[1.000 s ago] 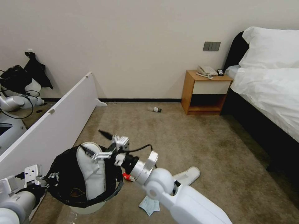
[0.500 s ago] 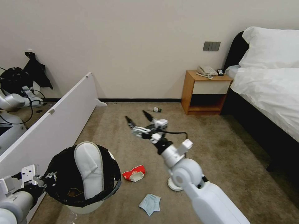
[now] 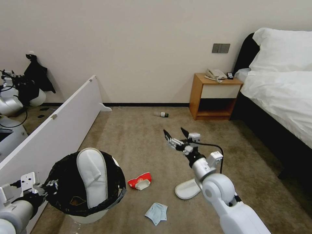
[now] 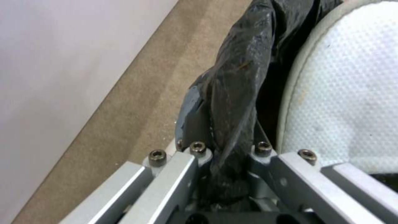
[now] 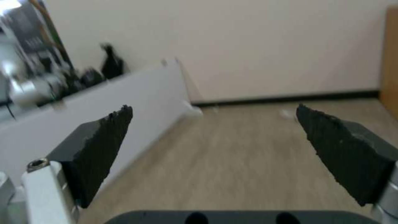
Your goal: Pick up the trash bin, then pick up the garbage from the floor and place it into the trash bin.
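Note:
The trash bin (image 3: 85, 213), white with a black bag (image 4: 238, 87) over its rim, is at the lower left, and one white slipper (image 3: 92, 177) stands upright in it. My left gripper (image 3: 48, 188) is shut on the bagged rim; the left wrist view shows the left gripper (image 4: 226, 152) pinching the black plastic beside the slipper (image 4: 348, 93). My right gripper (image 3: 176, 134) hangs open and empty above the floor (image 3: 136, 143), its dark pads (image 5: 99, 149) wide apart. On the carpet lie a second white slipper (image 3: 187, 189), a red-and-white packet (image 3: 139, 181), a light-blue face mask (image 3: 156, 213) and a small bottle (image 3: 162, 114).
A long white panel (image 3: 55, 130) leans along the left. A wooden nightstand (image 3: 214, 97) with a phone stands by the far wall, and a bed (image 3: 282, 97) fills the right side. My own reflection shows in a mirror behind the panel.
My right gripper has swung away from the bin's rim, to the right and forward over the carpet, open. The slipper stays in the bin. The left gripper keeps its hold.

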Available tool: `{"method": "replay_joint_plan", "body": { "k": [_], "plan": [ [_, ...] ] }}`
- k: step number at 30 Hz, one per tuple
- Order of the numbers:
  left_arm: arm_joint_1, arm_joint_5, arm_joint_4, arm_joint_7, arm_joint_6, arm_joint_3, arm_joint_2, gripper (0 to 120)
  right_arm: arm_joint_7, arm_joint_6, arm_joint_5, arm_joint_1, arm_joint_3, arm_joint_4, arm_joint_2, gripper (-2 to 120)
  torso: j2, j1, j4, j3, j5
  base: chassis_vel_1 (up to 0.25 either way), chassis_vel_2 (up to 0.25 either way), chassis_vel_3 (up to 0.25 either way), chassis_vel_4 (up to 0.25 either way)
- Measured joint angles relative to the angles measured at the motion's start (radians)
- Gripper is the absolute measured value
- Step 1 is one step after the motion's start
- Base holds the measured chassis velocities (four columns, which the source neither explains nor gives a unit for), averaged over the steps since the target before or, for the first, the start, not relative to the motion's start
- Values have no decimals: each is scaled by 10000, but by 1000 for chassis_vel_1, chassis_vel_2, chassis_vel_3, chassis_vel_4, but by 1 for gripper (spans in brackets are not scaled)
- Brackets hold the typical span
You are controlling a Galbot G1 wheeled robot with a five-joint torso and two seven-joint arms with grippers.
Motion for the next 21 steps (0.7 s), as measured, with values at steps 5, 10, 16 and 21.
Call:
{"method": "replay_joint_plan", "body": {
  "k": [5, 10, 16, 21],
  "plan": [
    [38, -47, -28, 14, 0, -58, 1, 4, 105, -443, -349, -494, -12, -115, 87, 100, 0, 0, 1, 0, -1, 0, 0, 0, 0],
    [76, -109, -92, 23, 0, -106, 25, 4, 133, -1068, -852, -786, -385, -515, 172, 100, 0, 0, 1, 0, -2, 0, 0, 0, 0],
    [103, -155, -144, 25, 0, -135, 52, 4, 362, -2315, -936, -542, -906, -1034, 440, 100, 0, -1, 2, 0, -2, 0, 0, 0, 0],
    [140, -159, -191, 30, 0, -151, 29, 4, 713, -3514, -916, -295, -1455, -1597, 731, 100, 0, 0, 3, 0, -2, 0, 0, 0, 0]
  ]
}}
